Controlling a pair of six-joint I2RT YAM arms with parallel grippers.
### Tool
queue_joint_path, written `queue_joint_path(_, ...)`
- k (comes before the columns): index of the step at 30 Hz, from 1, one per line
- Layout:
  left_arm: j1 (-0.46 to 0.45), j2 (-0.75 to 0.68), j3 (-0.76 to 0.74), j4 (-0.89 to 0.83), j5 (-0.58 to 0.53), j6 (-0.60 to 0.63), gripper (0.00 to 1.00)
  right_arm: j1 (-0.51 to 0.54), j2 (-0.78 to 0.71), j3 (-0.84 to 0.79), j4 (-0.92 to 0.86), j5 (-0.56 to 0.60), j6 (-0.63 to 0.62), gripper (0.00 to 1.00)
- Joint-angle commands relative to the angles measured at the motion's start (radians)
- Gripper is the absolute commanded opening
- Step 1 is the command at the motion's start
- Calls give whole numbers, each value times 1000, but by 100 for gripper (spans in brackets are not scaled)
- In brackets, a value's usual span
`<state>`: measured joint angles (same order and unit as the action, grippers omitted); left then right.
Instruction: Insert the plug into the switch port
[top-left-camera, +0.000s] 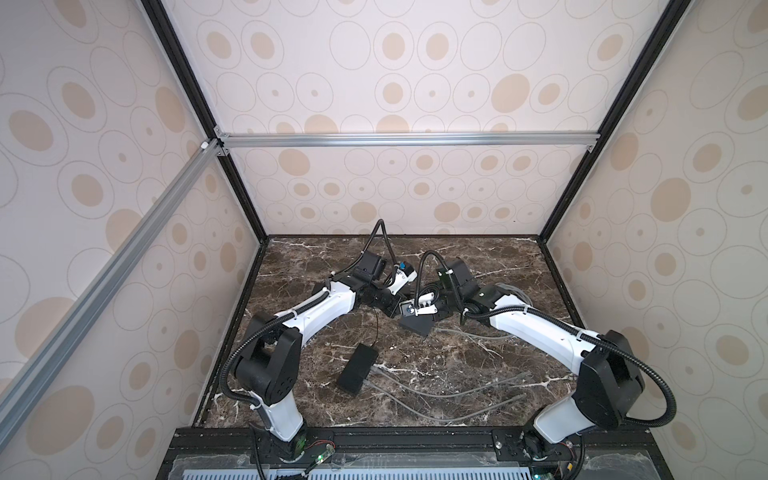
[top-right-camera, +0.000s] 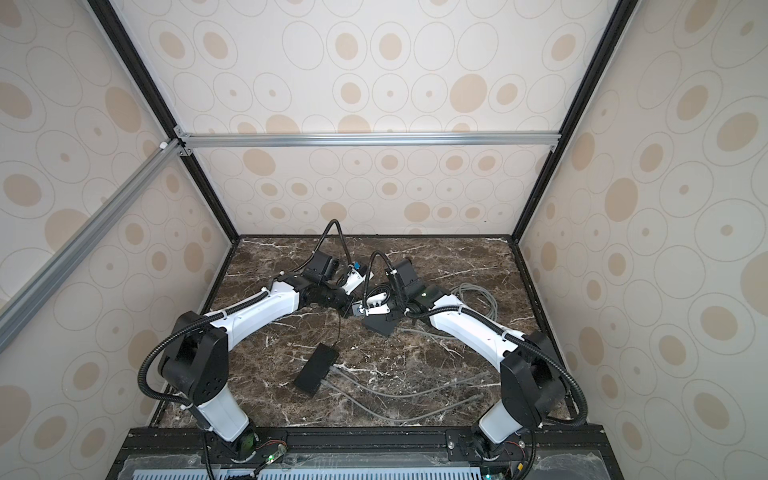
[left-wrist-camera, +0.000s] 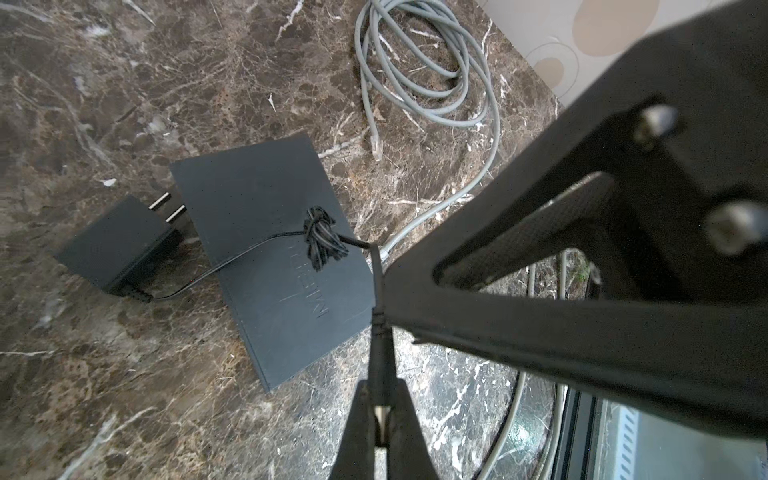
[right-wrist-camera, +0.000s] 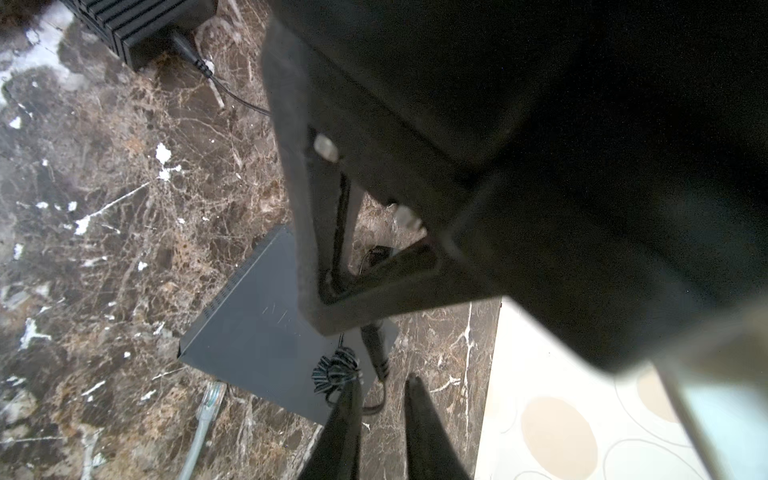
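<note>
The switch (top-left-camera: 415, 328) is a flat black box lying on the marble top, seen whole in the left wrist view (left-wrist-camera: 270, 257); none of the views shows its port. My left gripper (left-wrist-camera: 380, 388) is shut on the black barrel plug (left-wrist-camera: 381, 357), whose metal tip shows between the fingers. The plug's thin cord runs over the switch through a tied bundle (left-wrist-camera: 320, 243). My right gripper (right-wrist-camera: 382, 395) is open a narrow gap, its tips just short of the plug (right-wrist-camera: 374, 349) and holding nothing. In both top views the two grippers meet above the switch's far end.
A black power adapter (top-left-camera: 356, 369) lies behind the switch, with its cord leading up to the plug. A coil of grey network cable (left-wrist-camera: 419, 62) sits by the right wall. More grey cables (top-left-camera: 449, 392) trail across the front.
</note>
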<state>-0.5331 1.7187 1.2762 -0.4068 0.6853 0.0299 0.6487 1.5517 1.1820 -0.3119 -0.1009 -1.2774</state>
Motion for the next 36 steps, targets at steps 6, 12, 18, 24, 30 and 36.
queue_joint_path(6, -1, 7, 42, -24, 22, 42, 0, -7, 41, 41, -23, -16, -16, 20)
queue_joint_path(12, -2, 7, 42, -24, 24, 42, 0, -7, 41, 37, -22, -26, -9, 18)
queue_joint_path(18, -1, -5, 37, -12, 102, 44, 0, -7, 27, 3, 18, -33, 16, 17)
queue_joint_path(24, -1, -1, 39, -20, 98, 47, 0, -6, 5, -42, 67, -5, 25, 20)
queue_joint_path(30, -2, -2, 39, -21, 99, 47, 0, -13, -26, -92, 97, 10, 26, 19)
queue_joint_path(36, -2, -1, 39, -23, 97, 50, 0, -25, -54, -127, 119, 6, 37, 17)
